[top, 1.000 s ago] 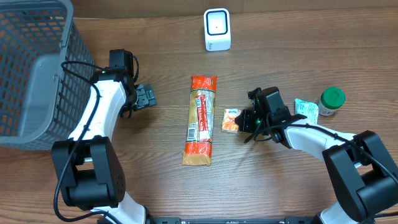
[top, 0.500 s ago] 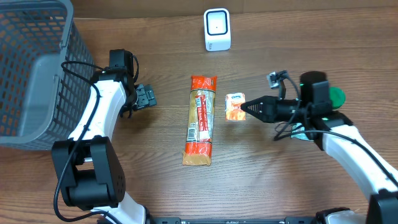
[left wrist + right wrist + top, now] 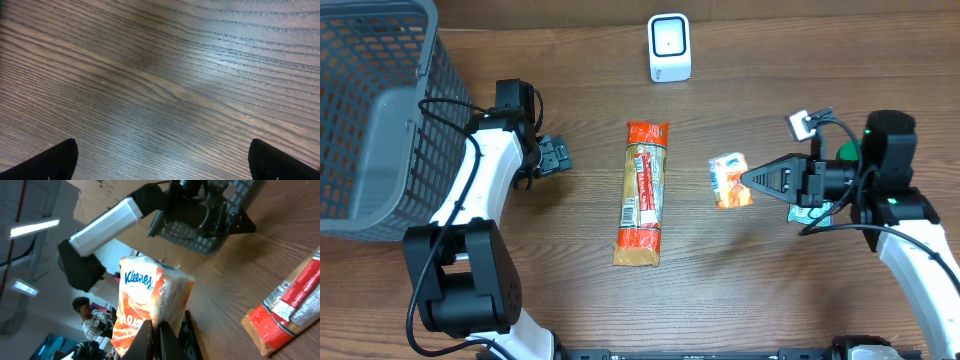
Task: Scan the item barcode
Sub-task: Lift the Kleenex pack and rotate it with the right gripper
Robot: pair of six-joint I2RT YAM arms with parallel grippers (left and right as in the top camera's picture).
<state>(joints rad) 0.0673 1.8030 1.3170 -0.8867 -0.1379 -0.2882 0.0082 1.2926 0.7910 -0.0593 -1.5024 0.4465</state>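
Note:
My right gripper (image 3: 748,182) is shut on a small orange and white Kleenex tissue pack (image 3: 729,181), which hangs above the table to the right of centre. In the right wrist view the tissue pack (image 3: 150,297) stands up out of my shut right gripper (image 3: 161,330), pinched by its lower edge. The white scanner (image 3: 669,47) stands at the back of the table, centre. My left gripper (image 3: 556,155) rests open near the basket. In the left wrist view the left gripper (image 3: 162,162) has only bare wood between its wide-apart fingertips (image 3: 52,161).
A long orange and tan snack pack (image 3: 642,192) lies lengthwise in the middle of the table, and the snack pack (image 3: 295,305) also shows at the right of the right wrist view. A grey wire basket (image 3: 370,110) fills the back left. A green-lidded jar (image 3: 846,150) peeks out behind my right arm.
My right gripper has lifted the tissue pack off the table beside the long pack and carried it to the right. The left arm has not moved.

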